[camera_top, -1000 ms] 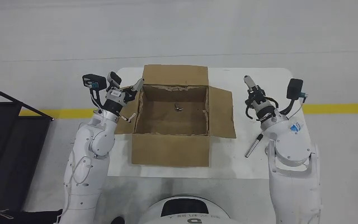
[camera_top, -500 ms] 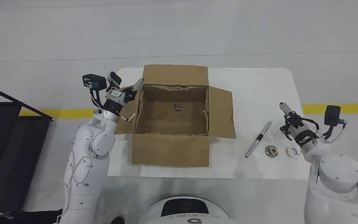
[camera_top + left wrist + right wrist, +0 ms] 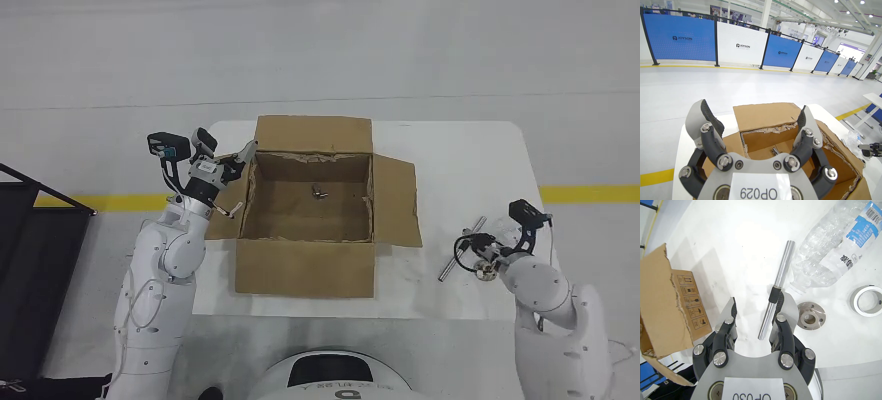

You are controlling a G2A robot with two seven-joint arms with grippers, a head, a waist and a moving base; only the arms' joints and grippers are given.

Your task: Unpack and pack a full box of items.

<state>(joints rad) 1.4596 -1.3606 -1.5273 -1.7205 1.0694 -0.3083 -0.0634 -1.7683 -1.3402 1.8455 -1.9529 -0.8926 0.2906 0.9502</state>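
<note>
An open cardboard box stands in the middle of the white table; a small metal part lies on its floor, also seen in the left wrist view. My left gripper hangs open at the box's left flap, empty. My right gripper is low over the table right of the box, open. A shiny metal rod with a black band lies between its fingers, close against one finger.
A metal flange, a silver ring and a crushed clear plastic bottle lie beside the rod. The flange sits by the table's front right. The box's right flap lies folded out.
My right arm swung from the table's back right to the front right, then came in low over the rod. The left arm and the box have not moved.
</note>
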